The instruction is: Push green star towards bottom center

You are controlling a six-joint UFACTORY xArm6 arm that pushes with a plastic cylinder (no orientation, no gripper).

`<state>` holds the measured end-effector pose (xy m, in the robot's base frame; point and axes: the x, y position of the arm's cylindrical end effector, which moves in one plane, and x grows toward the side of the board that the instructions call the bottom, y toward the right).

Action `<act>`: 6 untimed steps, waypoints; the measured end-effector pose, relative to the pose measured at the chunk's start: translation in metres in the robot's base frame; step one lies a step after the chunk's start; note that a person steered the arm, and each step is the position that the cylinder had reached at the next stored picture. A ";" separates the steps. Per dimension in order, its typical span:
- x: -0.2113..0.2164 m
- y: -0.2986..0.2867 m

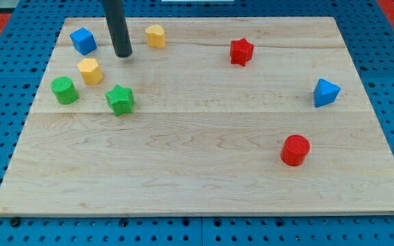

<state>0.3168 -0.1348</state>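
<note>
The green star (120,100) lies on the wooden board (204,171) at the view's left, a little above mid-height. My tip (122,54) stands on the board straight above the star in the view, about a star's width and a half away, not touching it. The rod comes down from the view's top edge.
A yellow hexagon block (89,70) sits up-left of the star and a green cylinder (64,90) to its left. A blue cube (83,40) and a yellow block (155,35) flank the tip. A red star (241,51), blue triangle (325,92) and red cylinder (295,149) lie at the right.
</note>
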 end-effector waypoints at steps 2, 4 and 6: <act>0.055 -0.045; 0.047 -0.089; 0.085 -0.013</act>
